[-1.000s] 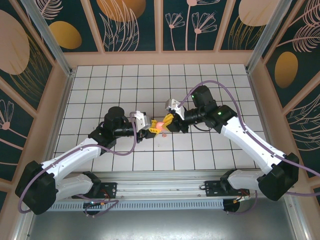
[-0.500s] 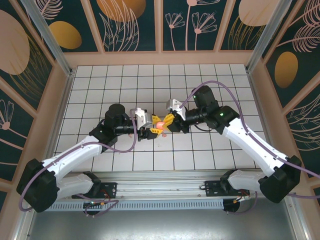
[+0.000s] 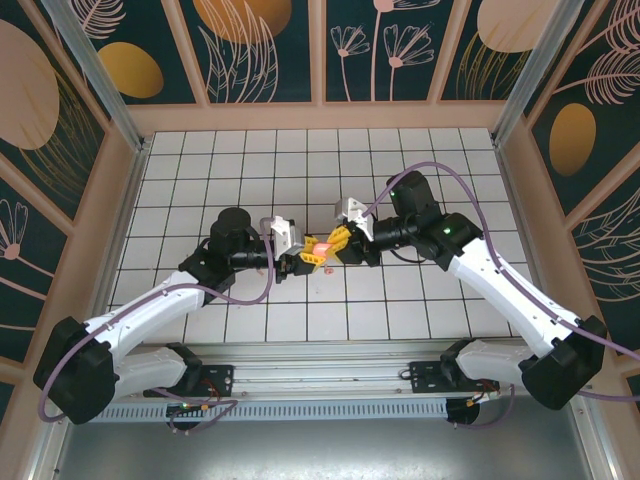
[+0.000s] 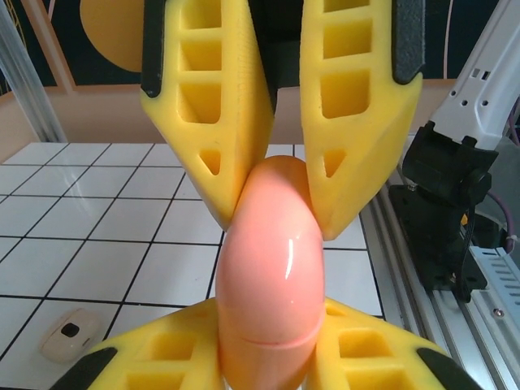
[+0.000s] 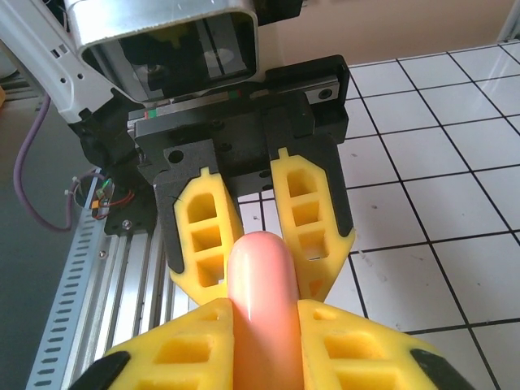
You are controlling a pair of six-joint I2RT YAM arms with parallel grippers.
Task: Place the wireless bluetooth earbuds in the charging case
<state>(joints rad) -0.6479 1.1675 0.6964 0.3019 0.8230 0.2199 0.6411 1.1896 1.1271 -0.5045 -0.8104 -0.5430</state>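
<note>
Clamping charging case [image 4: 268, 260]: left gripper [image 4: 270, 325], right gripper [image 5: 265, 313] | its lower end cut off

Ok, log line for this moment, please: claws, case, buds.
left claw: shut on charging case | right claw: shut on it too | earbud: one on table, not inserted

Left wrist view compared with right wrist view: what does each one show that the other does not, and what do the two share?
Left wrist view: a pale earbud lies on a floor tile at the lower left, apart from the grippers.
Right wrist view: a silver box sits above the left gripper.
Shared: the salmon-pink charging case, gripped from opposite ends by the left gripper and the right gripper, over the white tiles.
</note>
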